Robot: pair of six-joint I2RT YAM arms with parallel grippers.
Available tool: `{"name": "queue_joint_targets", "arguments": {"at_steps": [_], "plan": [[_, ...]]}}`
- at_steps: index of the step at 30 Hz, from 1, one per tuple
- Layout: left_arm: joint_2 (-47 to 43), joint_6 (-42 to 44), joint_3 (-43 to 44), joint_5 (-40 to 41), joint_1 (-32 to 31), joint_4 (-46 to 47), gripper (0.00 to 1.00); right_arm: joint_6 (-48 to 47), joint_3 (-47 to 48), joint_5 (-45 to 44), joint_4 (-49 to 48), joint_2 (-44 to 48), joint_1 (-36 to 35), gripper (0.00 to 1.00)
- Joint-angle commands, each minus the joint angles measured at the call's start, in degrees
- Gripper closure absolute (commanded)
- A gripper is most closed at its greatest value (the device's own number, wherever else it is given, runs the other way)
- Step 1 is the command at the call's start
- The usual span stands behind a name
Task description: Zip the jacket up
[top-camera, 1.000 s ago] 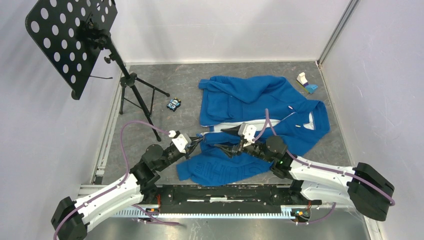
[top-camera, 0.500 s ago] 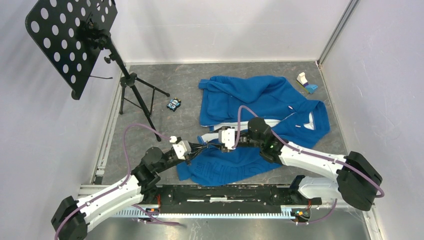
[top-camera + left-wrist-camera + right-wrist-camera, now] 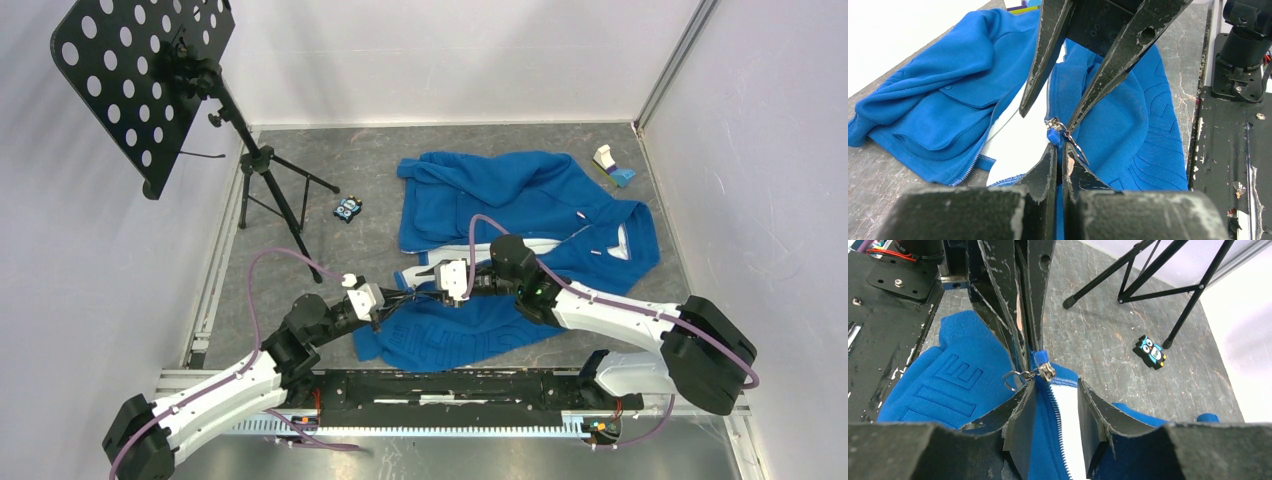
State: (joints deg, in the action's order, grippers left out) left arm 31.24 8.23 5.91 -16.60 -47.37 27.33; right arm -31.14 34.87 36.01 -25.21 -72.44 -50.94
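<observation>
Left wrist view: left gripper (image 3: 1060,152) is pinched almost fully closed on the bottom edge of the jacket (image 3: 938,105), with a thin strip of blue fabric between its tips at the foot of the zipper. The zipper slider (image 3: 1052,125) sits just past those tips and the pull tab (image 3: 1075,146) hangs to their right. The right gripper (image 3: 1045,121) comes in from the opposite side, jaws partly open and straddling the slider. One tip is at the pull tab, contact can't be confirmed, nothing clamped.

Right wrist view: white lining and zipper teeth lie between the right gripper's fingers. The owl toy (image 3: 1151,352) is beyond it to the right, near the feet of the music stand (image 3: 1148,275).

Top external: the grippers meet tip to tip at the jacket's near-left corner. The rest of the jacket spreads on the table (image 3: 300,190) beyond and right of the right gripper, front halves apart
</observation>
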Motion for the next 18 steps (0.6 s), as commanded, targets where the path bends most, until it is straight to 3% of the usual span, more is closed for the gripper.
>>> {"name": "queue_joint_targets", "arguments": {"at_steps": [1,8,18], "plan": [[-0.8,2.1,1.4,0.2,0.0,3.5,0.98,1.2,-1.1,0.3,-1.0,-0.3,1.0,0.58],[-1.0,2.0,1.2,0.1,-0.1,3.3,0.98,1.7,-2.4,1.7,-2.4,0.8,2.9,0.54],[0.1,1.4,1.4,-1.6,-0.1,3.7,0.98,4.2,0.7,5.5,-3.1,-2.9,2.8,0.66]]}}
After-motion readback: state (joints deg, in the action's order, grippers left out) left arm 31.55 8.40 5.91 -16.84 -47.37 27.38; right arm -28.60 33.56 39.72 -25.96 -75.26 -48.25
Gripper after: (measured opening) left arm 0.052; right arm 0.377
